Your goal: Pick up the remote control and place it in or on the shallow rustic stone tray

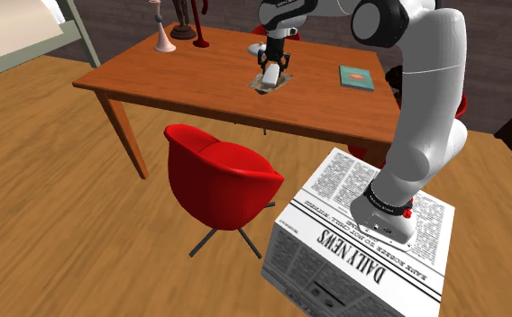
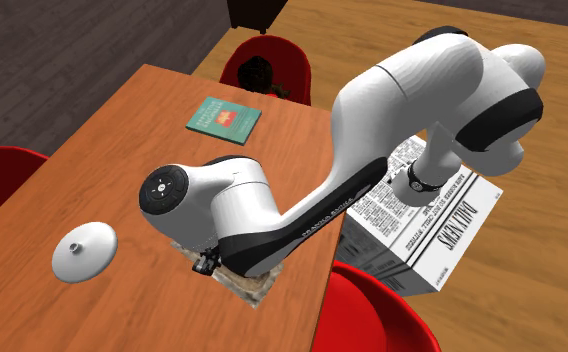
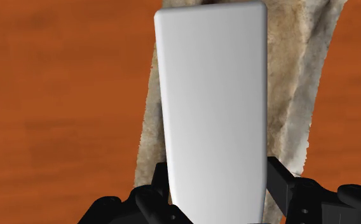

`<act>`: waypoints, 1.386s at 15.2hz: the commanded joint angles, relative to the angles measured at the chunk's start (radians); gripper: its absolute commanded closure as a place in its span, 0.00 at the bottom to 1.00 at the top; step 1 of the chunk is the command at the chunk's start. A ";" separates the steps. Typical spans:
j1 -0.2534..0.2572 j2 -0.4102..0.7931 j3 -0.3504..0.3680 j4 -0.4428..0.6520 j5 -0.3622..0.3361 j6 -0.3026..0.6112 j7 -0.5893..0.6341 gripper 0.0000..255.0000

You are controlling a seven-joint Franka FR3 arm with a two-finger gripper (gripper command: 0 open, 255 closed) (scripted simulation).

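The pincer (image 3: pixel 218 188), pinching the flat white remote control (image 3: pixel 211 95), should lower it level onto the rough beige stone tray (image 3: pixel 298 83) beneath.

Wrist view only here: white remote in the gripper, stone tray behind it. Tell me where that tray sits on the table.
Observer: Shoulder view: the stone tray sits mid-length on the table, toward the edge by the red chair.
Operator: Name what else is on the table near it.
Observer: A teal book lies apart, toward the shoulder view's right of the tray.
Operator: Check the other side.
Observer: Second exterior view: a white knobbed lid lies to that view's left of the tray, apart.
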 commanded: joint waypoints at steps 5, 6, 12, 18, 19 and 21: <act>0.000 0.001 0.000 0.000 0.000 0.001 0.000 0.00; 0.000 0.001 0.000 0.000 0.000 0.001 0.000 0.00; 0.000 -0.016 -0.001 0.043 -0.003 -0.058 0.002 0.00; -0.001 -0.026 -0.002 0.088 -0.004 -0.112 0.003 0.00; -0.001 -0.026 -0.002 0.088 -0.004 -0.112 0.003 0.00; -0.001 -0.026 -0.002 0.088 -0.004 -0.112 0.003 0.00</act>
